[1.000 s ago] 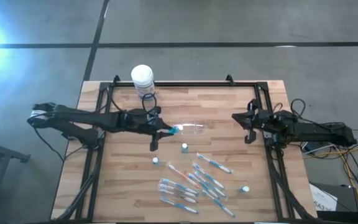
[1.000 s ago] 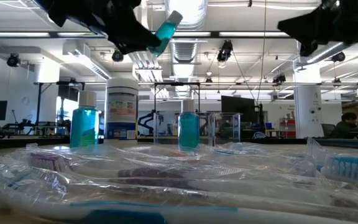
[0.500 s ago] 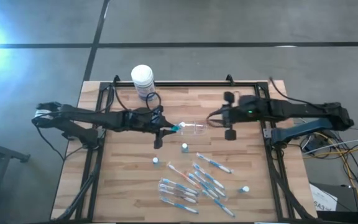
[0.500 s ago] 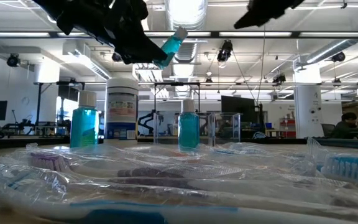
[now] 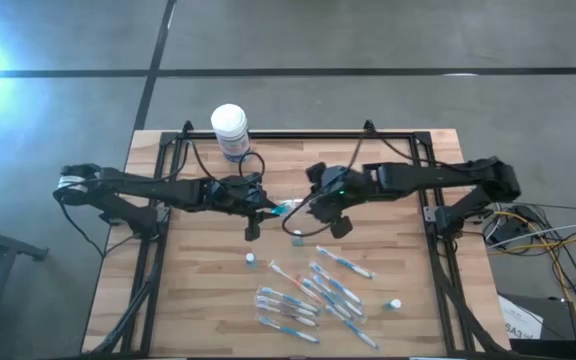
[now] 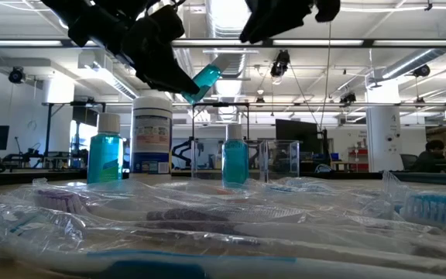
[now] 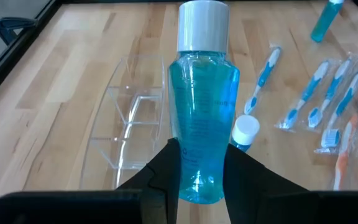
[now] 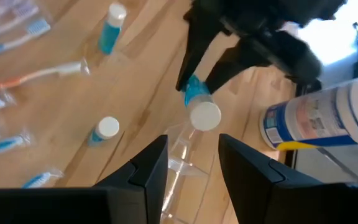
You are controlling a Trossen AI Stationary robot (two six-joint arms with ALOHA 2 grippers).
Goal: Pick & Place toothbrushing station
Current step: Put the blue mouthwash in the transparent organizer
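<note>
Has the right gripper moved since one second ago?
Yes. In the high view the right gripper has swung from the table's right rail toward the centre, near the blue bottle that the left gripper holds.

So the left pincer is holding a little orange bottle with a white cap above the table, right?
Not orange: the bottle in the left pincer holds blue liquid. The left wrist view shows it, white cap and all, held above the table.

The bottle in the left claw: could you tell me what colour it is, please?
Clear blue bottle with a white cap, best seen in the left wrist view.
</note>
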